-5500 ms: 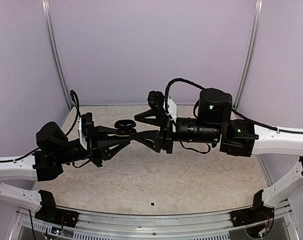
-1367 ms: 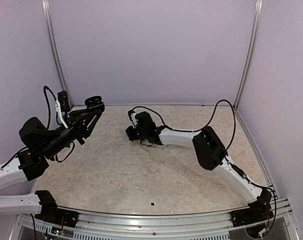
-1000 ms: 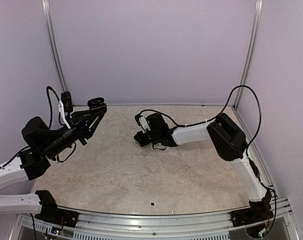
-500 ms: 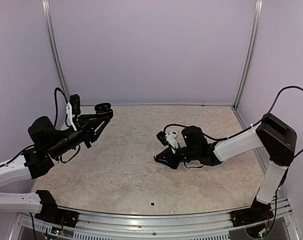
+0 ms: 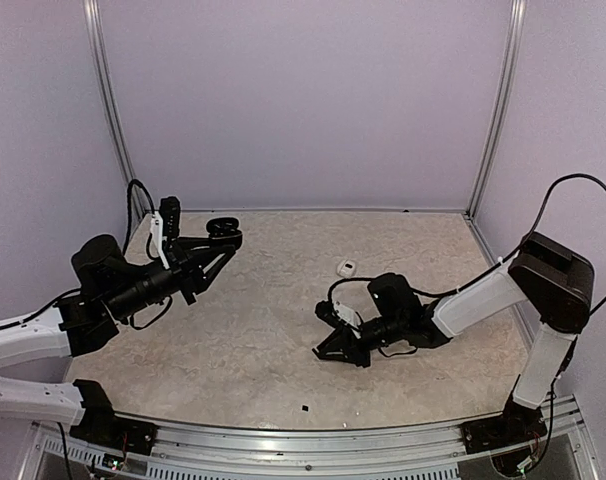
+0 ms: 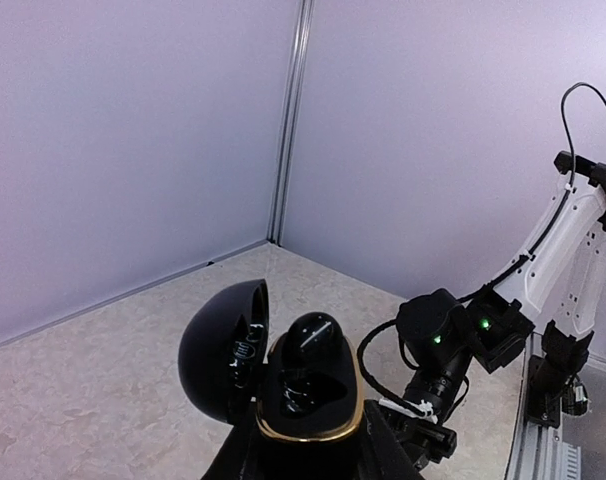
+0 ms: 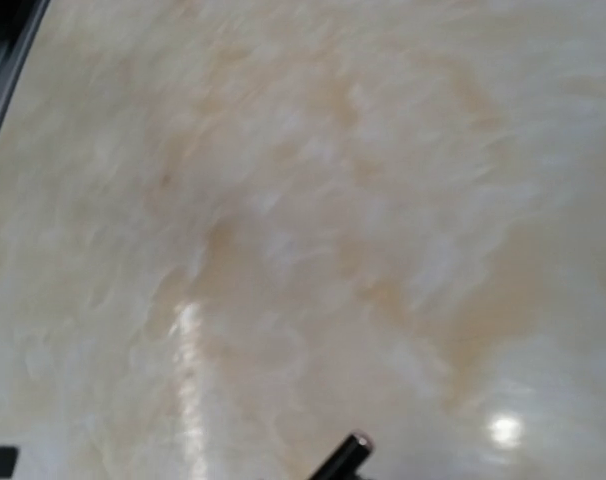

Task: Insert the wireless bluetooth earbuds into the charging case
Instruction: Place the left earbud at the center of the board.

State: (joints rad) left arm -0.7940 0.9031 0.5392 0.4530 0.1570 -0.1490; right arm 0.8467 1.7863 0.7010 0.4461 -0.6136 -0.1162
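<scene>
The charging case (image 6: 305,400) is black with a gold rim, and its lid (image 6: 218,350) stands open to the left. One glossy black earbud (image 6: 313,340) sits in the far socket, and the near socket (image 6: 295,392) shows empty. My left gripper (image 6: 308,445) is shut on the case from below and holds it raised at the left (image 5: 221,232). My right gripper (image 5: 323,352) is shut and low over the table at the middle right, and only the black stem (image 7: 351,452) of the earbud it holds shows in its wrist view. A small white thing (image 5: 347,267), maybe a white earbud, lies behind the right arm.
A tiny black speck (image 5: 305,408) lies on the marbled table (image 5: 253,350) near the front rail (image 5: 303,440), and shows again as a dark speck (image 7: 1,460) in the right wrist view. Lilac walls close the back and both sides.
The right arm has swung from the back middle toward the front and come down near the table. The left arm has carried the case a little to the right.
</scene>
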